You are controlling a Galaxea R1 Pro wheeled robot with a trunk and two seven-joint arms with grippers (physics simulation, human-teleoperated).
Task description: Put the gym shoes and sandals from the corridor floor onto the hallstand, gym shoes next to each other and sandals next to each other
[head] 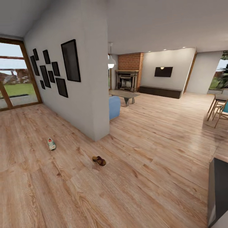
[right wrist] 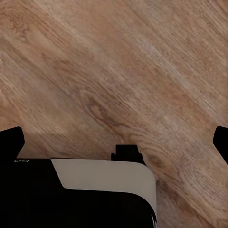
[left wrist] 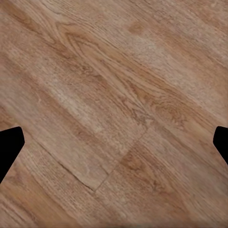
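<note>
One gym shoe [head: 51,143] is lying on the corridor floor [head: 133,190] in the head view, cream-white with a red-orange accent, out in the open and well ahead of the robot, and one dark brown sandal [head: 99,160] is lying nearer, apart from the shoe and just in front of the corner of the grey partition wall [head: 91,95]. Judging from this, the task is barely getting under way: both pieces of footwear are sitting on the planks, nothing is being carried, and the second shoe, the second sandal and the hallstand are yet to be found, so all four pickups and the pairing on the rack are left to do. The left gripper [left wrist: 114,142] is pointing down at bare planks with its two dark fingertips standing wide apart at the edges of its wrist view and nothing between them; the right gripper [right wrist: 114,137] is likewise spread wide and empty over the floor, with a dark and pale grey part of the robot's own body [right wrist: 95,190] showing just below it. Neither shoe nor sandal is lying near either gripper. The floor is light brown wood-grain plank with knots, smooth and slightly glossy. Farther off, black picture frames [head: 70,60] are hanging on the partition wall, a tall window [head: 14,76] is showing grass outside, and beyond the wall a living area is opening up with a brick fireplace [head: 128,76], a low table [head: 124,95], a blue seat [head: 114,107] and a wall-mounted screen [head: 163,72].
</note>
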